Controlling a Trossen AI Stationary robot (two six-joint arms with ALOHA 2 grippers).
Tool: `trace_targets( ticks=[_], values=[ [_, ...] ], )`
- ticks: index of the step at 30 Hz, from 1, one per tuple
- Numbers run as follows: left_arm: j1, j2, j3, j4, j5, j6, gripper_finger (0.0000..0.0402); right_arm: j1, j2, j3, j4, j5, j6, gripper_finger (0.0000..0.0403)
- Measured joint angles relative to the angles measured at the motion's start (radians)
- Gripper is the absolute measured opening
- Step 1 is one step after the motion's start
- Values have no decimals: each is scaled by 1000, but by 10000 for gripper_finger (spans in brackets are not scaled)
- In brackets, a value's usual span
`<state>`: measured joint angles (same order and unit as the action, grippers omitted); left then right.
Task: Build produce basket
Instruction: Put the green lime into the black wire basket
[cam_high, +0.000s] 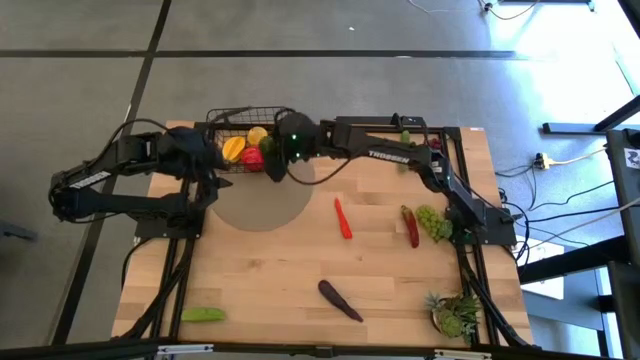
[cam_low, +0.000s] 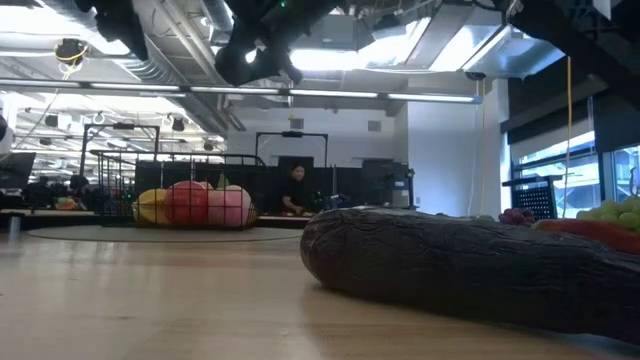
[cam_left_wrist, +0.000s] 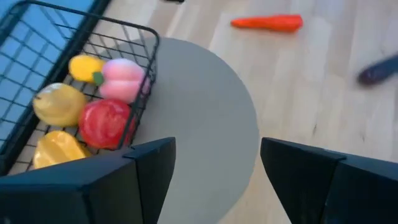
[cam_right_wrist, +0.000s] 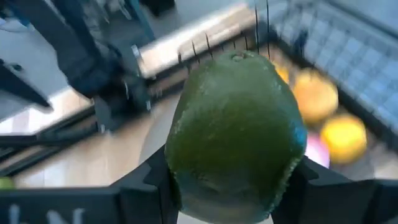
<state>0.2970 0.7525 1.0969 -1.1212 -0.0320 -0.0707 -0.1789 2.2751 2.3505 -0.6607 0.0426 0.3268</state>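
Black wire basket (cam_high: 240, 125) sits upper centre of the high view, holding several fruits. The right gripper (cam_right_wrist: 233, 180) hovers at its edge, clamped on a round green fruit (cam_right_wrist: 235, 134). The left gripper (cam_left_wrist: 214, 174) hangs open, empty, beside it. Released early, the fruit could strike the rim and roll away. "TROSSEN" marks the right arm (cam_high: 388, 153).

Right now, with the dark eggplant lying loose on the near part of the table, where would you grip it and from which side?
Probably from straight above, across the middle of the eggplant. It lies flat and slanted on the bare table, long and slim, with nothing touching it, so the gripper's fingers should close across its narrow width, turned square to its length. The tapered ends look likelier to slip.
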Motion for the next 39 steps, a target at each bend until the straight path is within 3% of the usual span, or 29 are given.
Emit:
trace_targets(
  ticks=[5,10,17,32,39],
  values=[
    [0,0,0,28,-55,-51,225,-83,11,-2,34,-23,-90,164],
    [0,0,0,40,-155,-86,225,-171,58,-3,65,-138,-144,164],
    [10,14,0,43,-237,-119,225,-232,145,-3,239,-259,-249,164],
    [92,108,0,84,-255,-134,225,-245,264,-3,329,-254,-482,165],
    [92,112,0,89,-255,-134,225,-245,267,-2,348,-156,-486,199]
  ],
)
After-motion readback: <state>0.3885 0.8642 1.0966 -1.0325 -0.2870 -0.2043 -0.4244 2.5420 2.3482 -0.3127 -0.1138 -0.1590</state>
